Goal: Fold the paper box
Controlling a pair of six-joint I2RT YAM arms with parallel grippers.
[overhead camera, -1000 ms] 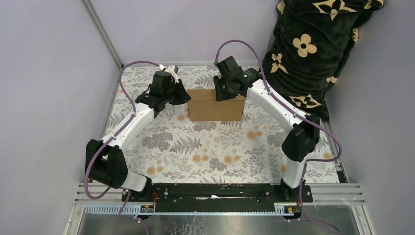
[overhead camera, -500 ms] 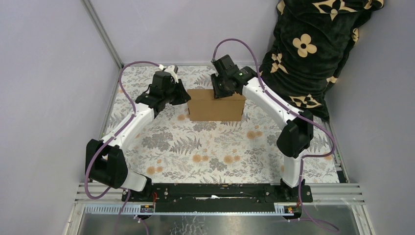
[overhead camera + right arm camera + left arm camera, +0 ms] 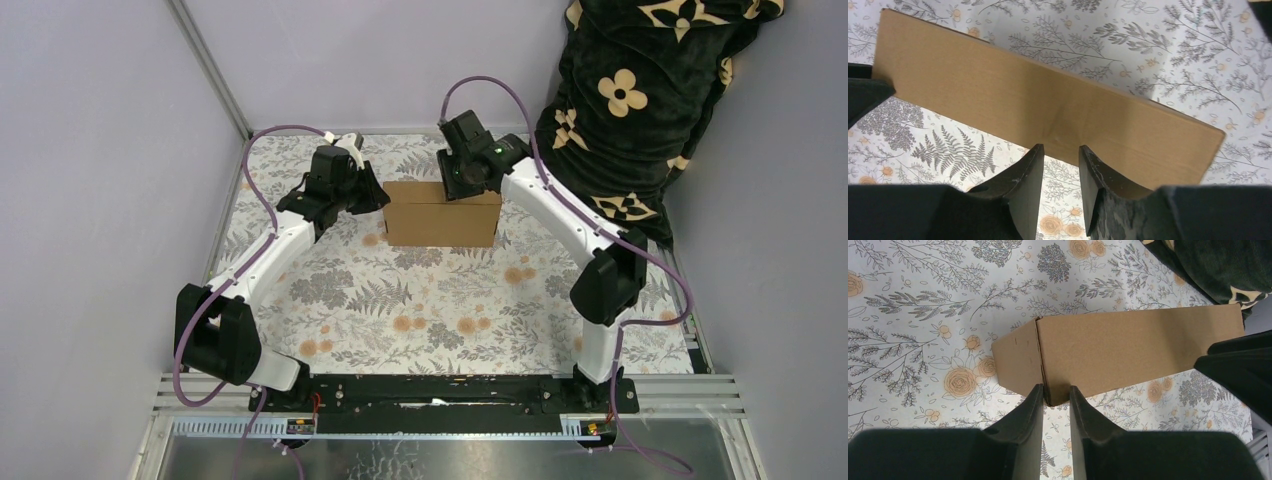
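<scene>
Left end effector [image 3: 1055, 390] pinching at far reach; right end effector [image 3: 1061, 150] slightly parted

Box: a plain brown corrugated cardboard box [image 3: 998, 95] shows one long flat panel, slanting from upper left down to the right.
Crease: a shallow crease [image 3: 1054, 128] dents the panel just above the jaws.
Right gripper: the black right gripper [image 3: 1060, 150] has its jaws slightly apart at the panel's lower edge; whether they pinch it, I can't tell.
Surface: a pale surface [image 3: 1168, 45] printed with grey ferns and orange flowers.
Left edge: a black shape [image 3: 865, 97] overlaps the panel's left end.
</scene>
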